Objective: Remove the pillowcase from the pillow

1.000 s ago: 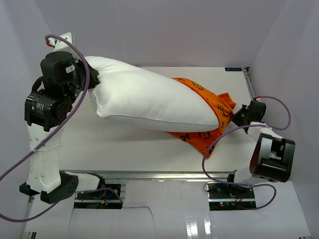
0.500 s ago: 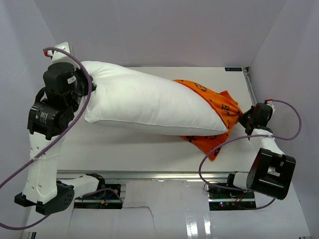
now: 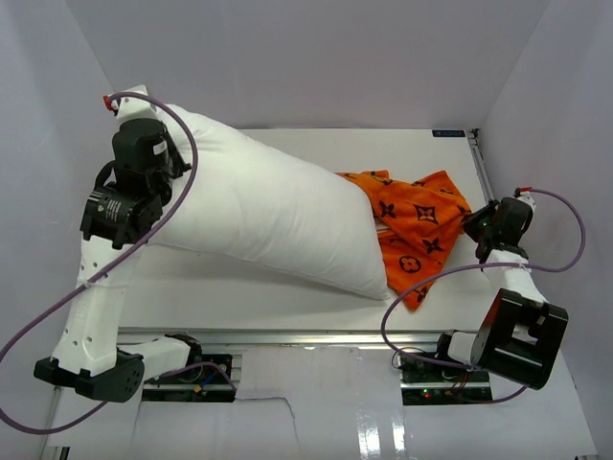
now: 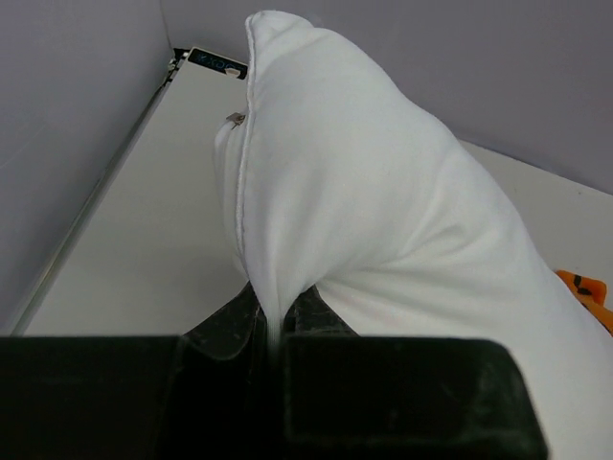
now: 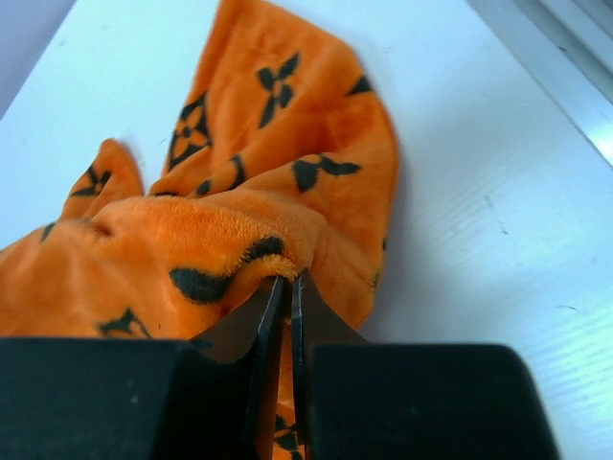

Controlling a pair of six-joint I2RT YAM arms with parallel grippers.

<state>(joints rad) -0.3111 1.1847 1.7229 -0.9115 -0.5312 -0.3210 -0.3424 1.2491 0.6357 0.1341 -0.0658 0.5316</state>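
1. White tabletop and pale lilac walls fill the overhead view. Only this view shows the whole layout: the pillow slants from the far left down to the near middle, and the pillowcase lies crumpled at its right end.
2. Overhead, the pillow's left end is lifted off the table at the left arm's wrist. Its lower right tip touches the orange fabric; whether that tip sits inside the cover cannot be told.
3. The left wrist view shows what the wrist hides from above. The left gripper is pinched narrow on the pillow's seamed corner, and the white bulk rises up and away from the fingers. A sliver of orange shows at the right edge.
4. The right wrist view shows the right gripper with jaws almost together, clamped on a fold of the pillowcase. The patterned cloth spreads over the table ahead of it.
5. From above, that gripper sits at the pillowcase's right edge, well apart from the left one.
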